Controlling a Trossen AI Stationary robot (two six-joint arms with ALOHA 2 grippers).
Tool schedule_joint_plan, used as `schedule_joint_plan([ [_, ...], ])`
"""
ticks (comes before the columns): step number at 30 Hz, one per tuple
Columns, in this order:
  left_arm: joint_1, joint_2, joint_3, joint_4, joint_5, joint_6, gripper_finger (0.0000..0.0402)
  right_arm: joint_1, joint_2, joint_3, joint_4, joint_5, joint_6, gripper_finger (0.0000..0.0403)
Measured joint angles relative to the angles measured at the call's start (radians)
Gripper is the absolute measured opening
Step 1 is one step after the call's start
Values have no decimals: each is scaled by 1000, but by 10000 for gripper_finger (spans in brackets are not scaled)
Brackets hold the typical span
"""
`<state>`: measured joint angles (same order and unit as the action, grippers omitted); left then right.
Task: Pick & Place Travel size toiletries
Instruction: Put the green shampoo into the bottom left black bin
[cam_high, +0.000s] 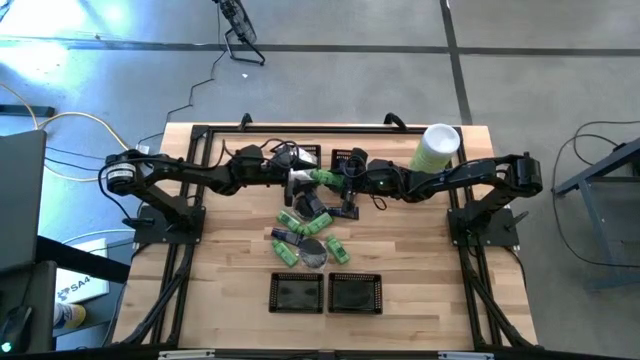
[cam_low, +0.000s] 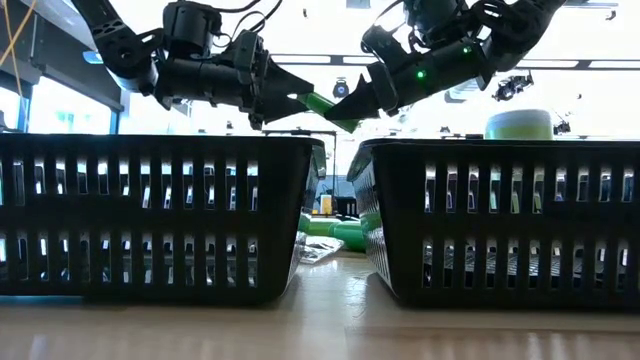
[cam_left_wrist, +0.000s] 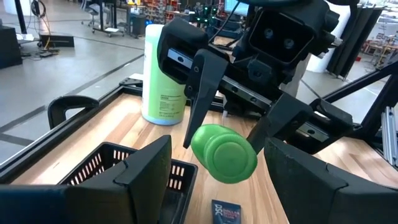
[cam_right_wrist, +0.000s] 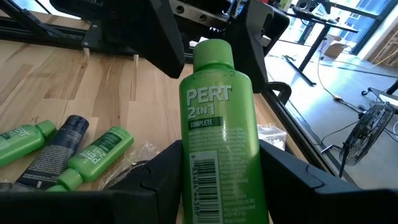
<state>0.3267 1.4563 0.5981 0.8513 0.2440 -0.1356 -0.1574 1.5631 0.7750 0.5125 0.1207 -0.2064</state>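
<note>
Green shampoo bottle (cam_right_wrist: 219, 130) hangs in the air above the worktop (cam_high: 420, 260), caught between both arms at the middle back of the table. The right end effector (cam_right_wrist: 217, 180) is clenched on the bottle's lower body, its dark fingers (cam_right_wrist: 155, 180) pressing each side of the label. The left end effector (cam_left_wrist: 217, 186) faces it with jaws spread around the cap end (cam_left_wrist: 224, 152); whether its pads are touching the bottle cannot be told, so this looks like a handover not yet finished. To do it well, the left should close squarely on the cap and neck and grip firmly before the right lets go, with both arms held steady so the bottle does not twist. More toiletries (cam_high: 305, 235) lie scattered near the centre, and two black baskets (cam_high: 297, 292) sit at the front edge, likely the drop place
</note>
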Motion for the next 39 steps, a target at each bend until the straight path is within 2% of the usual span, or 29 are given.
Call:
schedule_joint_plan([
  [11,0,-1,0,14,11,-4,250,0,0,0,0,0,0,174],
  [20,0,-43,-1,-52,29,-1,250,0,0,0,0,5,0,174],
  [34,0,-45,-1,-62,25,0,249,0,0,0,0,8,1,174],
  [39,0,-45,-1,-68,23,15,219,0,0,0,0,8,3,174],
])
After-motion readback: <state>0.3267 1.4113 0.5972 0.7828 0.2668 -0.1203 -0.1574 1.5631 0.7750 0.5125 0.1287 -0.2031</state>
